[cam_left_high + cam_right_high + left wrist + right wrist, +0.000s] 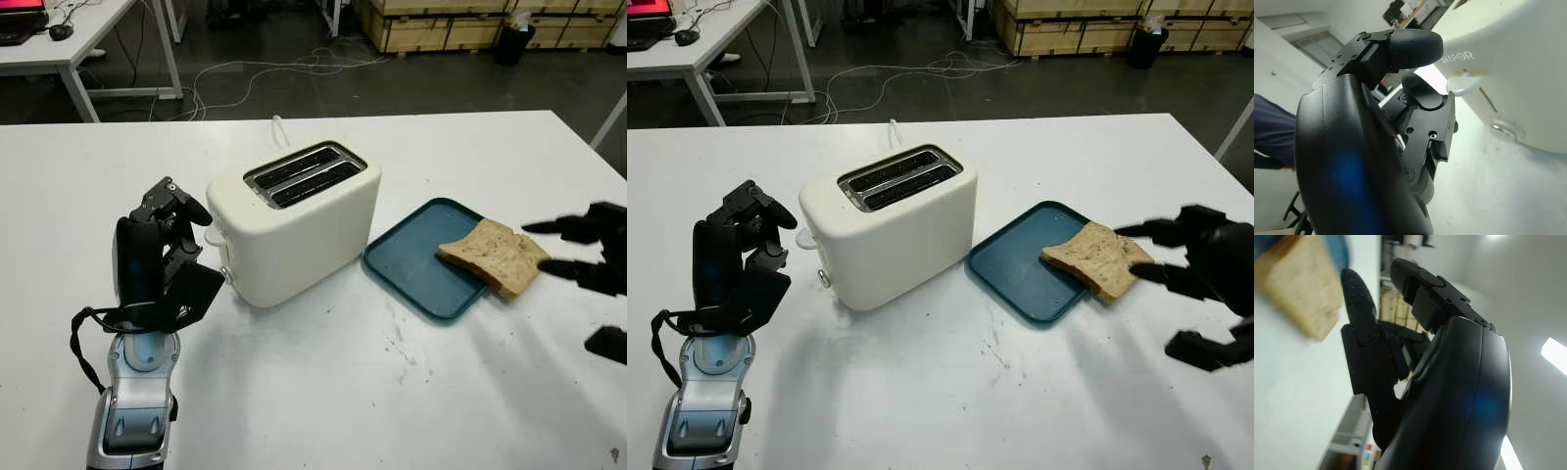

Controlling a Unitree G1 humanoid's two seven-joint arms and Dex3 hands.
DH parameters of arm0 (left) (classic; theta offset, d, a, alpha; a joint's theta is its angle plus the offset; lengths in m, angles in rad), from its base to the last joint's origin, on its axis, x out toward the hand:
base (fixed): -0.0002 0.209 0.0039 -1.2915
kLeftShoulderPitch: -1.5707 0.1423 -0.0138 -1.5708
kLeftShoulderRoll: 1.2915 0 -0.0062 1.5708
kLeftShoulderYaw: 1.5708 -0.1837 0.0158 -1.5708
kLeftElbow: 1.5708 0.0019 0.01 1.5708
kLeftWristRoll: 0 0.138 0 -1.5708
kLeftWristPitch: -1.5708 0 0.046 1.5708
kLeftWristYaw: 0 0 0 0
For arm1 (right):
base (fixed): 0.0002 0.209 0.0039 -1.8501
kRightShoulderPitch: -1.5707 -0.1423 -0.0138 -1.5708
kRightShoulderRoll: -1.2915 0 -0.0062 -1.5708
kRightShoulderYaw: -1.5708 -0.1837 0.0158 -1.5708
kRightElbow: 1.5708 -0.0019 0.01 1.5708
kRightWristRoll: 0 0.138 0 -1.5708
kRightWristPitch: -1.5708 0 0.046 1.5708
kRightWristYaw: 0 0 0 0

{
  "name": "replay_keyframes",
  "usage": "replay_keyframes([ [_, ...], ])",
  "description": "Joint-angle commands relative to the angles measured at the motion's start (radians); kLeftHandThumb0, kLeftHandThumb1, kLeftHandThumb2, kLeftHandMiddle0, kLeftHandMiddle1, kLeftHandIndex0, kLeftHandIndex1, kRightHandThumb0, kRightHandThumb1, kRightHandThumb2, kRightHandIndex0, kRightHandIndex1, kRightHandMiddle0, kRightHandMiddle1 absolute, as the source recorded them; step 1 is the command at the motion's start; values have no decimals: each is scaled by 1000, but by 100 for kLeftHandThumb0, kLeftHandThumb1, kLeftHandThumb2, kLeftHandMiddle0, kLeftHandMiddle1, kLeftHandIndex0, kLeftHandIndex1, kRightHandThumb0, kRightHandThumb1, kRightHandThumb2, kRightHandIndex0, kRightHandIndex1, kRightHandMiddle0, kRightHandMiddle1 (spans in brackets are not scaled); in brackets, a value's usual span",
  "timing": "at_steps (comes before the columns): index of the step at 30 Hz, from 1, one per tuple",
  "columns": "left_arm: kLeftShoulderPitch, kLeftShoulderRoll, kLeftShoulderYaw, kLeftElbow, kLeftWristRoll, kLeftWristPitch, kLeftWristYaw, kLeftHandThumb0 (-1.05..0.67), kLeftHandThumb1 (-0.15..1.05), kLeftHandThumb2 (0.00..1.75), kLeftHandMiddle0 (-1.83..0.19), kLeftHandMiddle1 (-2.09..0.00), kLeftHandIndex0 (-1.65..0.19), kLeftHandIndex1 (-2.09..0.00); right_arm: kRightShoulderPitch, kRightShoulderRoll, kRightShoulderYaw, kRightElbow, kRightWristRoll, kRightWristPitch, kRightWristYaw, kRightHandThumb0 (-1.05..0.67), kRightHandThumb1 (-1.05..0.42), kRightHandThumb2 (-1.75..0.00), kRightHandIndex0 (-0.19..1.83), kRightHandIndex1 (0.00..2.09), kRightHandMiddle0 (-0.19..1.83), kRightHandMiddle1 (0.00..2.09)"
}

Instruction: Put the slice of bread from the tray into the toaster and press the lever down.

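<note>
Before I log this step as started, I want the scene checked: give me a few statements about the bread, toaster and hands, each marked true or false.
1. The slice of bread lies partly on the tray. True.
2. The toaster already holds bread. False: both slots are empty.
3. The right hand grips the bread. False: it is open, beside the slice.
4. The left hand is near the toaster's lever side. True.
</note>
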Motion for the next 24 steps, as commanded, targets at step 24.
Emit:
replay_keyframes([
  [24,-2,1,9,3,-3,-28,-7,7,92,85,-104,-175,-66,-175,-177,7,494,264,-286,337,-490,-56,-83,-1,28,0,2,0],
])
